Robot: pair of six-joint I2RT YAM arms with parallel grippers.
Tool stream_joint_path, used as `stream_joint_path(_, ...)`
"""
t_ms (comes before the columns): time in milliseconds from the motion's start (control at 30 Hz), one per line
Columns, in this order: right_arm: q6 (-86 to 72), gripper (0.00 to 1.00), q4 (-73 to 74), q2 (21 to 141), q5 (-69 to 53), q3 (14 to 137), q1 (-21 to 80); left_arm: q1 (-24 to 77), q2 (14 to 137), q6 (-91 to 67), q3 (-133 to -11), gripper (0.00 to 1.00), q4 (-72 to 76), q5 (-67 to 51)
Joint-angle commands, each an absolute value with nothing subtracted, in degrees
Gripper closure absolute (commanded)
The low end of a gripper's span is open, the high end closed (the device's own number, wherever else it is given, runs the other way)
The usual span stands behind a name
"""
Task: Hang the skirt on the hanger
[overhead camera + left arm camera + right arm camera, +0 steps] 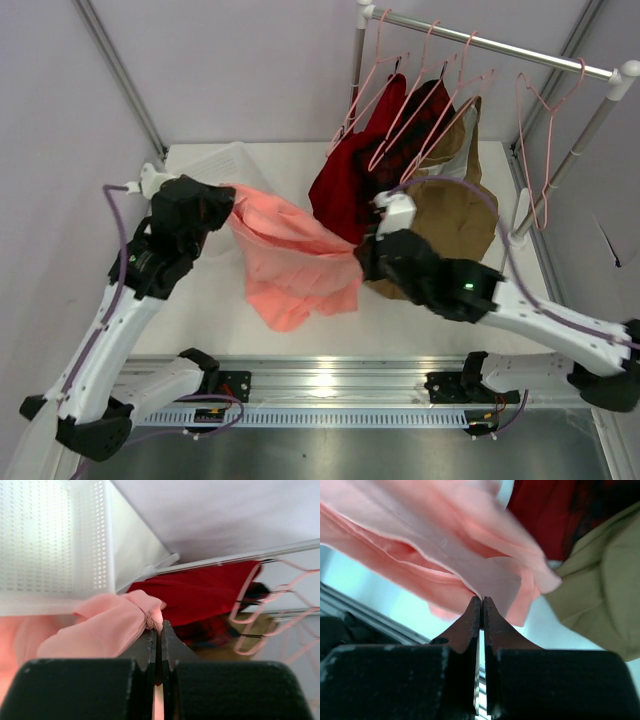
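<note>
The salmon-pink skirt hangs stretched above the table between both arms. My left gripper is shut on its upper left corner; in the left wrist view the bunched hem is pinched at the tips of that gripper. My right gripper is shut on the skirt's right edge, and the right wrist view shows a fold of the skirt caught between its closed tips. An empty pale-pink hanger hangs at the right end of the rail, away from both grippers.
The silver rail at the back right carries several more pink hangers with a dark red garment and a tan-brown garment, both close behind my right gripper. A white perforated basket stands at the back left.
</note>
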State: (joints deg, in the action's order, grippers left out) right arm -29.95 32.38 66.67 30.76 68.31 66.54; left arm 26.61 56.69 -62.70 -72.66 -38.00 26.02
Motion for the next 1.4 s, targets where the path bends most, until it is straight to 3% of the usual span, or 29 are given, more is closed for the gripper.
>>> stream_joint_path(0, -28.7, 1.0, 37.3, 56.4, 35.8, 68.4, 63.6, 26.0, 51.4, -69.8, -77.3, 1.0, -42.7, 29.5)
stream_joint_path(300, -25.1, 1.0, 44.8, 48.5, 26.8, 60.8, 55.9, 26.0, 46.4, -81.6, -68.2, 1.0, -52.6, 28.4)
stream_joint_path(500, -27.1, 1.0, 36.1, 48.0, 19.4, 48.2, 52.2, 26.1, 46.8, -82.4, -54.4, 1.0, -48.7, 22.2)
stream_joint_path(700, -26.5, 1.0, 31.5, 50.0, 13.2, 45.5, 47.5, 26.2, 44.3, -78.7, -45.9, 1.0, -42.2, 20.4)
stream_joint_path(800, -25.7, 0.8, 32.4, 54.1, 6.2, 49.6, 46.7, 26.2, 43.9, -74.6, -45.2, 1.0, -38.9, 19.3)
stream_joint_path(833, -24.6, 0.63, 33.0, 55.1, 4.4, 53.4, 46.8, 26.3, 44.1, -73.3, -45.3, 1.0, -38.2, 18.8)
stream_joint_path(933, -22.9, 0.38, 32.8, 58.0, -1.6, 58.6, 48.3, 26.3, 45.2, -70.3, -45.8, 1.0, -37.6, 17.2)
stream_joint_path(1167, -15.7, 0.27, 20.4, 63.9, -3.2, 64.2, 54.7, 26.3, 44.1, -69.8, -46.1, 1.0, -38.3, 17.1)
stream_joint_path(1367, -9.9, 0.22, 11.2, 78.6, -4.5, 68.9, 60.2, 26.3, 42.8, -70.2, -48.7, 1.0, -42.7, 19.5)
